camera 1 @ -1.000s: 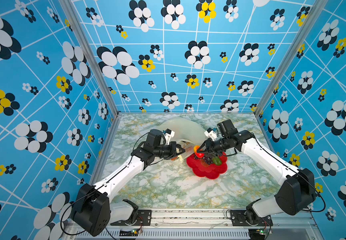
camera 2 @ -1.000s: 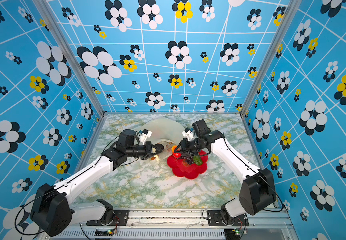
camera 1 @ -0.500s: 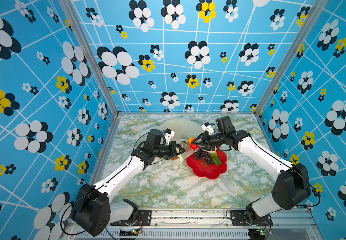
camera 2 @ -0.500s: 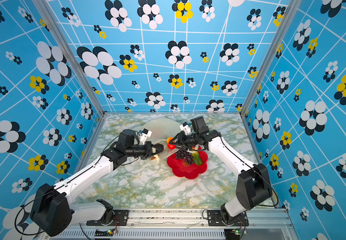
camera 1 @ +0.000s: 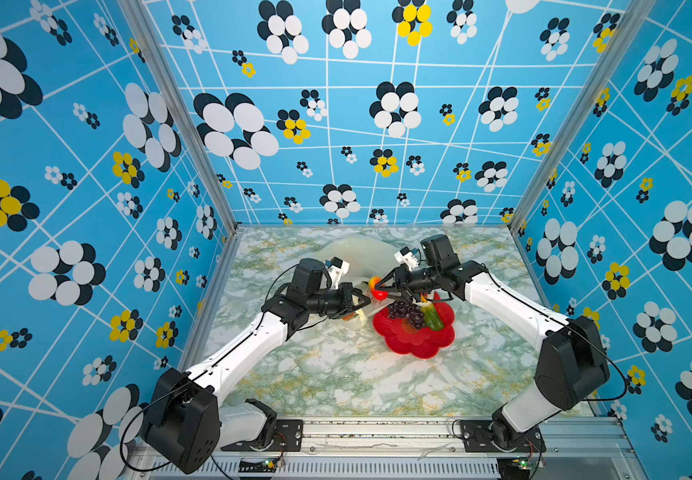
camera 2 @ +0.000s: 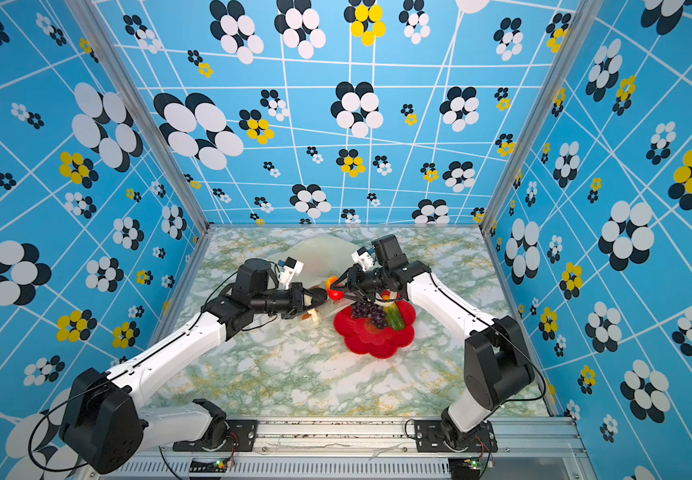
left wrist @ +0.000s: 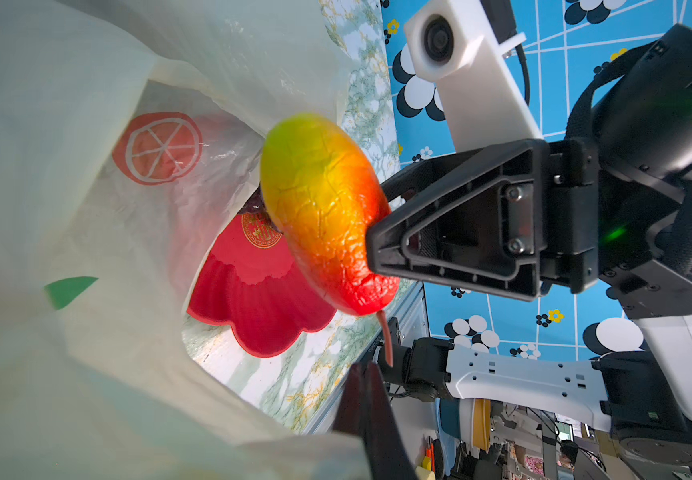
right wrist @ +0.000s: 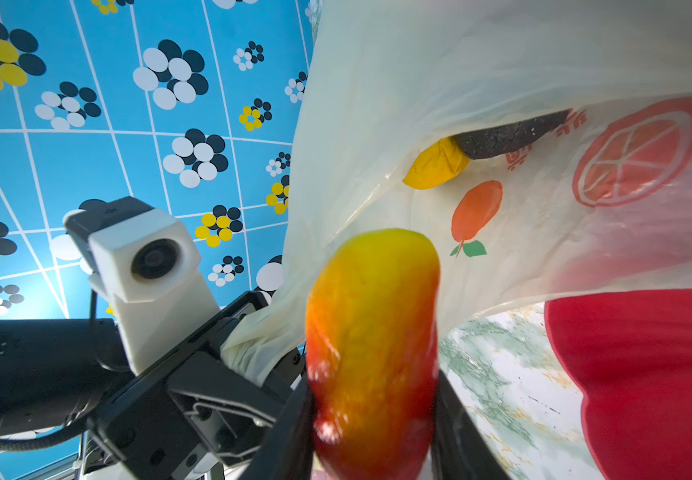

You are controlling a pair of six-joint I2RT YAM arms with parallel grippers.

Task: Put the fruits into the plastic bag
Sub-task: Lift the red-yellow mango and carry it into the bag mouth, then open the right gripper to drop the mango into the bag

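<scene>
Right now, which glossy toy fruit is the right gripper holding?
The red-to-yellow mango-shaped fruit, clamped in the right gripper beside the cream plastic bag; the purple grape bunch and green piece lie on the red plate.

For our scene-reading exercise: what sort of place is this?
Likely a robot test booth: two arms bolted to a metal rail, flower-patterned blue walls boxing in a marble-print table, toy fruits on a red plate.

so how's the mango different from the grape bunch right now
The mango is one oval, green-yellow shading to red; the grape bunch is a dark purple cluster of small beads. The mango is gripped in the right end effector near the open plastic bag; the grape bunch lies on the red plate. Both are glossy.
</scene>
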